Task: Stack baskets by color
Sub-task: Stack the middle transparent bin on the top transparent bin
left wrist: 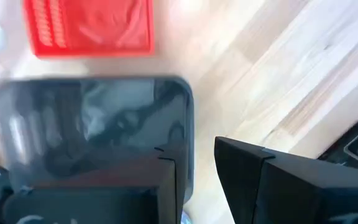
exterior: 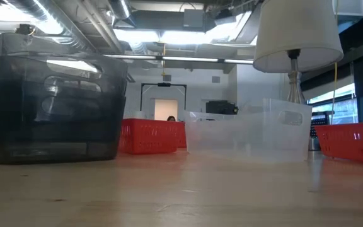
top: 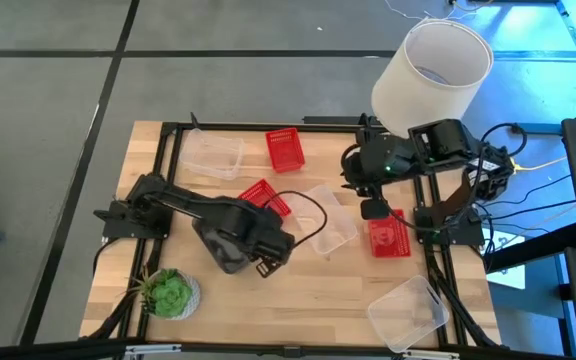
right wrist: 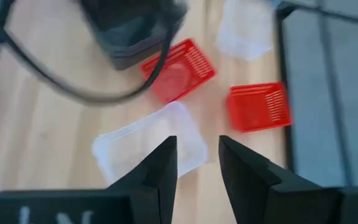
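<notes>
A dark grey basket (top: 216, 250) (left wrist: 92, 124) stands on its base on the wooden table, left of centre. My left gripper (top: 260, 256) (left wrist: 201, 186) hangs part open well above the basket's right-hand wall, one finger over the inside and one outside. My right gripper (top: 373, 210) (right wrist: 197, 162) hovers open and high over a clear basket (top: 328, 218) (right wrist: 148, 146). Red baskets lie at the far middle (top: 285, 148), at the centre (top: 264, 197) and on the right (top: 389, 238). Two more clear baskets sit at the far left (top: 211, 155) and the near right (top: 408, 312).
A white lampshade (top: 433, 72) stands at the far right corner, over the right arm's base. A green potted plant (top: 168, 292) sits at the near left. A black frame (top: 268, 127) borders the table. Bare wood lies along the near edge at the middle.
</notes>
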Available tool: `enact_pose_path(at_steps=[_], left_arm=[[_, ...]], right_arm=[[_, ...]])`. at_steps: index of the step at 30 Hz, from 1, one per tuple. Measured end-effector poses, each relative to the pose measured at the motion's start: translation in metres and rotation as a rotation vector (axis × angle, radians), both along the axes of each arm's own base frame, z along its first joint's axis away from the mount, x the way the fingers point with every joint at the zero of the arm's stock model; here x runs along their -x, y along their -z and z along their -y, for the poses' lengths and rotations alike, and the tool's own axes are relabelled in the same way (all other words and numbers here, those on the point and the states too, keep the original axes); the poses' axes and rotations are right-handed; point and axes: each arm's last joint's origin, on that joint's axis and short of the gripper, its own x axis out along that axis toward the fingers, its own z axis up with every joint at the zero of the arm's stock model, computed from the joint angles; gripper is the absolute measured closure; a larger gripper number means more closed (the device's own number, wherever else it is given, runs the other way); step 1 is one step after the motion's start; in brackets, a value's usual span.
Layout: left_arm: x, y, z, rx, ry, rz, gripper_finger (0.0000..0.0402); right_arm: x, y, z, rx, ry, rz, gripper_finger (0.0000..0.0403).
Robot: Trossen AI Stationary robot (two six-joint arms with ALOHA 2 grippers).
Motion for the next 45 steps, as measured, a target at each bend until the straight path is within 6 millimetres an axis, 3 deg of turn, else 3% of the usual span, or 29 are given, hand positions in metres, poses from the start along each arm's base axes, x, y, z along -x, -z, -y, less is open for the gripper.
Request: enact_pose_path(at_steps=[4, 7, 14, 21, 26, 32, 38, 45], left_arm=[[0.005, -0.019, 0.004, -0.119, 0.066, 0.108, 0.0328], [0.015, -0.038, 0.000, -0.176, 0.085, 0.185, 0.0330], [0.056, -0.079, -0.010, -0.228, 0.134, 0.314, 0.0328], [0.087, -0.109, -0.031, -0.305, 0.074, 0.434, 0.0328], [0.089, -0.114, -0.049, -0.313, 0.015, 0.443, 0.0330], [0.085, -0.114, -0.064, -0.340, 0.064, 0.405, 0.0328], [0.080, -0.111, -0.071, -0.323, 0.101, 0.373, 0.0330], [0.080, -0.111, -0.072, -0.334, 0.124, 0.367, 0.0331]], right_arm=[[-0.005, 0.009, 0.008, -0.090, 0.041, -0.044, 0.0285], [-0.013, 0.026, 0.013, -0.152, 0.069, -0.121, 0.0285], [-0.029, 0.082, 0.006, -0.279, -0.104, -0.354, 0.0285], [-0.038, 0.138, 0.003, -0.312, -0.067, -0.502, 0.0285], [-0.040, 0.164, 0.002, -0.386, 0.012, -0.553, 0.0285], [-0.048, 0.182, 0.006, -0.382, 0.356, -0.465, 0.0285], [-0.045, 0.202, 0.025, -0.340, 0.635, -0.451, 0.0285], [-0.043, 0.236, 0.049, -0.353, 0.712, -0.445, 0.0285]])
